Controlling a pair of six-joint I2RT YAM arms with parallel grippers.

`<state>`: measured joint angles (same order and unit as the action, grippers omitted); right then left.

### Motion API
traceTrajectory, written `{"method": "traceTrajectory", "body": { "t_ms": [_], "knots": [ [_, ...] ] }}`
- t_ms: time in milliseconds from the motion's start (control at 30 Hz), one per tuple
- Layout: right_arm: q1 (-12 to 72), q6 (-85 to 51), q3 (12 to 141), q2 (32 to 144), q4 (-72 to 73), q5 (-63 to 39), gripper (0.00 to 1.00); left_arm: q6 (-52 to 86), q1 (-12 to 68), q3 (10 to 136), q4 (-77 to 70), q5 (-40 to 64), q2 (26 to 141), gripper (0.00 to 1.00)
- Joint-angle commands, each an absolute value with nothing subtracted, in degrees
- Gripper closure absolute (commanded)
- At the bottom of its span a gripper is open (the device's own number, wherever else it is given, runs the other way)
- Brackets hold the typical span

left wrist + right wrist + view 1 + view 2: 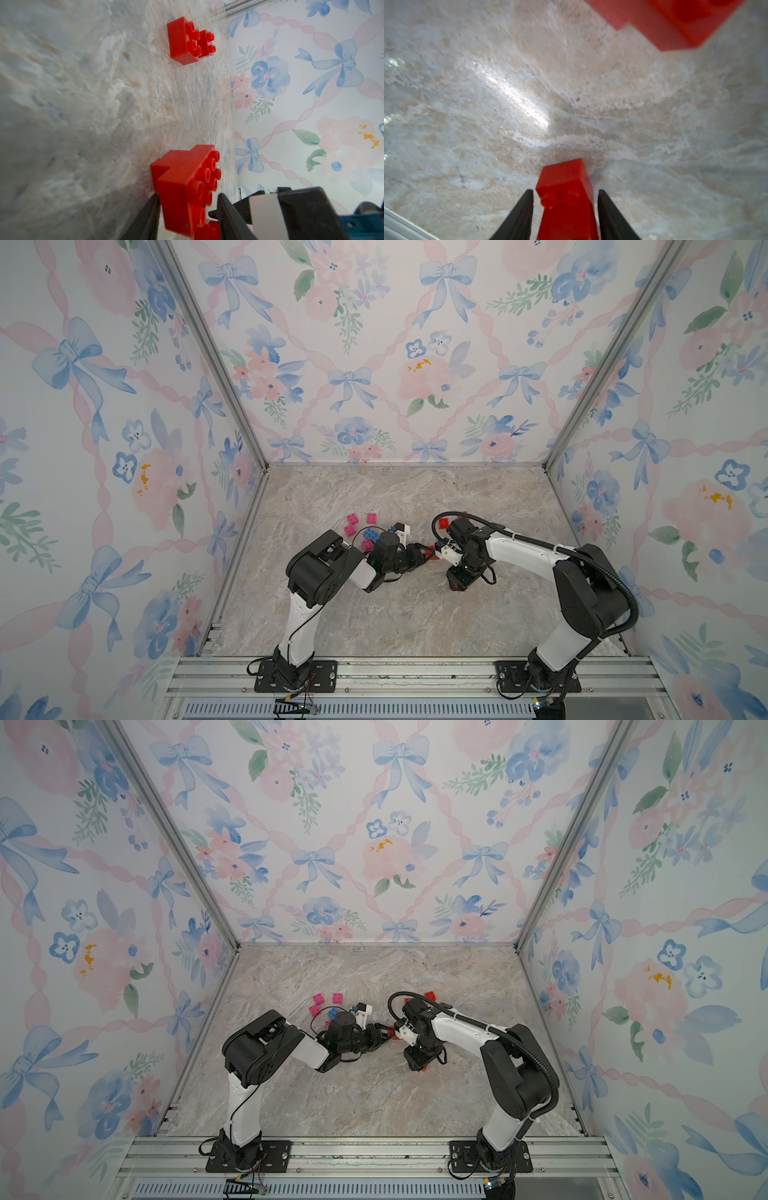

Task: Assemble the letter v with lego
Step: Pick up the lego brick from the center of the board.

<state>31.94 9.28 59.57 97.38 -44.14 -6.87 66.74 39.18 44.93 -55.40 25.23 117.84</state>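
Note:
Both arms meet at the middle of the marble table (pixel 374 614). My left gripper (pixel 188 195) is open around a stepped stack of red lego bricks (pixel 182 187): one finger touches its underside, and the other stands a small gap off the studs. My right gripper (pixel 564 191) is open around another red brick (pixel 564 178), with gaps on both sides. In a top view the left gripper's tips are close to the right gripper's side. The stepped red stack (pixel 675 20) also shows in the right wrist view.
Several pink bricks (pixel 352 519) and a blue brick (pixel 369 534) lie behind the left arm, partly hidden by it. Two red bricks (pixel 185 41) sit together farther back, near the right arm's cable (pixel 444 523). Floral walls enclose the table on three sides.

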Motion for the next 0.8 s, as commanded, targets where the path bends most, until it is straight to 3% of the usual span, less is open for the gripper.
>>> {"method": "traceTrajectory", "body": {
  "t_ms": [0, 767],
  "knots": [
    [32.1, 8.6, 58.6, 97.8, -45.5, -5.8, 0.53, 67.1, 39.1, 45.9, -56.6, 26.2, 119.1, 0.53],
    [29.0, 13.9, 64.1, 91.8, -49.8, -4.1, 0.79, 67.1, 39.3, 46.7, -56.7, 26.2, 120.7, 0.59]
  ]
}}
